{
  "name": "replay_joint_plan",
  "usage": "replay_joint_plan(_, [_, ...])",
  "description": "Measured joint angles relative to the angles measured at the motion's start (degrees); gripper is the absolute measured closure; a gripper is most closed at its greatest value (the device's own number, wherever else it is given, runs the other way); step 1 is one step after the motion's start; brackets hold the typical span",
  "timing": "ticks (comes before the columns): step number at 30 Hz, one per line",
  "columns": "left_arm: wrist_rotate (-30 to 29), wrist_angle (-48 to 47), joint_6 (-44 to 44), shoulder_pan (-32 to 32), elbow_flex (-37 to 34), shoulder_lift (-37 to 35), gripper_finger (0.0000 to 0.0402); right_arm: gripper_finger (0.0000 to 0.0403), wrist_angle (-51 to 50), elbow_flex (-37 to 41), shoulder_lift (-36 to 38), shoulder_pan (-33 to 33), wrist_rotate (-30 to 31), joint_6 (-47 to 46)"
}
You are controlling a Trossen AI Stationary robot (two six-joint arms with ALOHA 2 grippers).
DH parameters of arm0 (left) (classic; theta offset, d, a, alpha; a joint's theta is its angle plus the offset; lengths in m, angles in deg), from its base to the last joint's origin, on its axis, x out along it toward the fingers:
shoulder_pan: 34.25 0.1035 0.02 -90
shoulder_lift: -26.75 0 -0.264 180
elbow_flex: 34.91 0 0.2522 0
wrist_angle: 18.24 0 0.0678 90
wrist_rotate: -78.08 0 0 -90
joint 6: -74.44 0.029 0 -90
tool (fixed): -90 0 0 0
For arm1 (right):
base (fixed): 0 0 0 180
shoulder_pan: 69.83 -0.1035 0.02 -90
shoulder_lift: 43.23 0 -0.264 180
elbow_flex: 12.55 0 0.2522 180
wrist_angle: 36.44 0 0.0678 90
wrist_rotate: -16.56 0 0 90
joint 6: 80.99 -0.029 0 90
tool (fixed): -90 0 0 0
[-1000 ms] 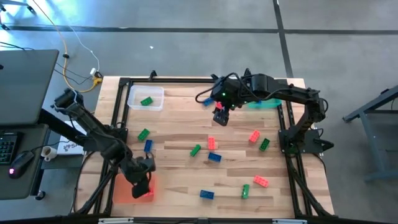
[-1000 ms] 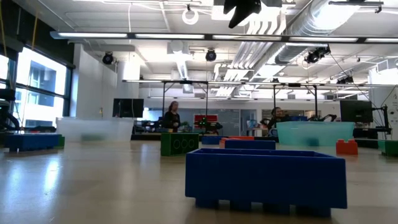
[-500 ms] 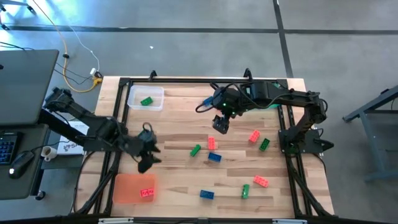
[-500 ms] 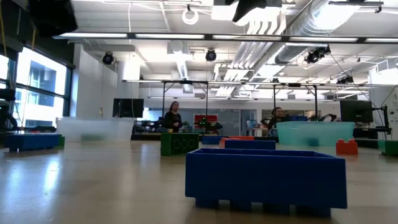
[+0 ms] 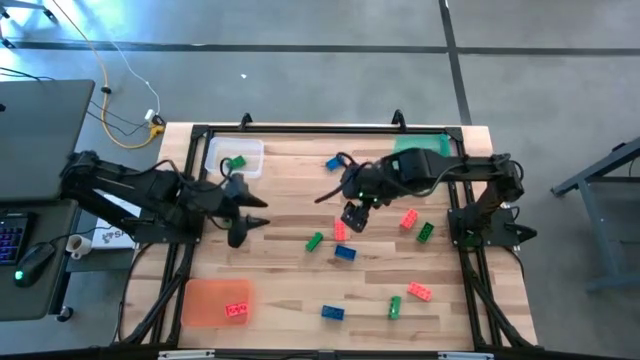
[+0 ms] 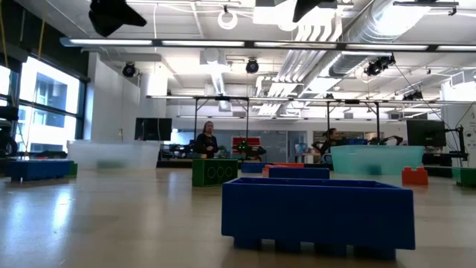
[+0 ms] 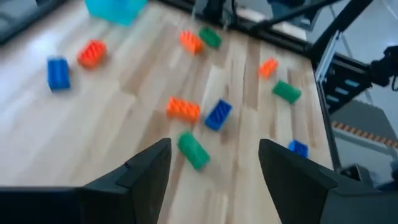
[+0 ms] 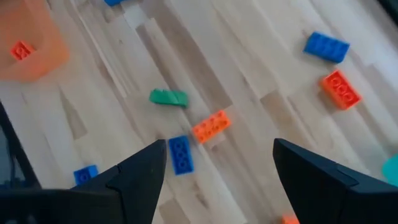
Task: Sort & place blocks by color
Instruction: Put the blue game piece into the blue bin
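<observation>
Your blocks lie scattered over the wooden surface. Just beside your right end effector sits a red block, with a blue block a little past it and a green block next to that one; the right wrist view shows these three close together ahead of the parted fingers. On the arm's side of that end effector you have another red block and a green one near each other, and further out a red block, a green block and a blue block toward the near edge. A blue block and a red block rest close together beyond the right end effector, toward the green tray in the far corner. Your right end effector is released, jaws spread wide, holding nothing. Your left end effector hovers over the surface, also released with its fingers apart and empty, and it points toward the middle cluster. Behind it, the clear tray holds one green block, and the orange tray, well apart on the near side, holds one red block.
</observation>
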Motion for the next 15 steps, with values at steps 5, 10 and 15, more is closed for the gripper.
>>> replay_joint_plan(5, [0.8,-0.1,5.2,2.3,0.0,-0.4,0.0171,0.0121,-1.2,0.0,-3.1,-2.9,0.8,-3.6])
replay_joint_plan(10, [1.2,0.5,8.3,3.1,0.0,-0.3,0.0171,0.0121,-4.1,0.0,-7.3,-5.2,1.0,-5.6])
replay_joint_plan(15, [1.1,0.3,11.6,3.2,0.0,-0.6,0.0171,0.0121,-4.6,0.0,-11.0,-6.4,0.1,-6.7])
